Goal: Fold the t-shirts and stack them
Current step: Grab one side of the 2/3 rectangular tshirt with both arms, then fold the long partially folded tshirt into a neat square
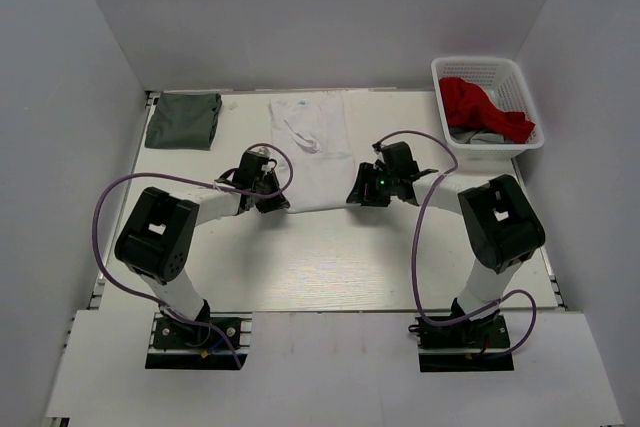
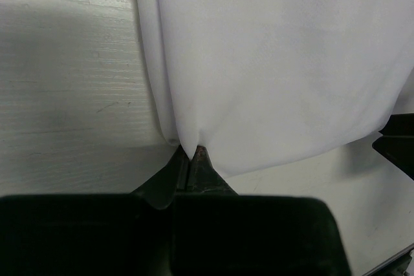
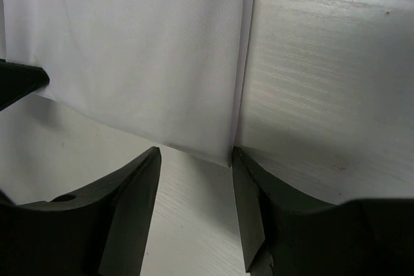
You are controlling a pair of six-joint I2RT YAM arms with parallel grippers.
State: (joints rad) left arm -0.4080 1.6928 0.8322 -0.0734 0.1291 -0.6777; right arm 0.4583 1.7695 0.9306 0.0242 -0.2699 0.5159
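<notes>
- Centrally, towards the far side of the pale wood-grain bench [image 1: 330, 267], a plain white cotton t-shirt [image 1: 315, 147] lies folded into a long narrow strip running from far to near.
- Its near edge sits between the two robot arms.
- The left pincer [image 2: 193, 153] is clenched tight on the near left corner of the white t-shirt; the cloth gathers into a small peak between the black fingertips.
- The right pincer [image 3: 196, 153] is released, its two black fingers spread apart and low over the bench at the near right corner of the same shirt. The corner lies just at the tip of one finger, with bare bench showing in the gap.
- A plain dark grey-green t-shirt [image 1: 184, 119] rests folded into a neat rectangle at the far left corner of the bench, well apart from the white one.
- A white plastic lattice basket [image 1: 487, 62] stands at the far right, holding a crumpled red cloth [image 1: 480, 102] on top of a grey cloth [image 1: 480, 136].
</notes>
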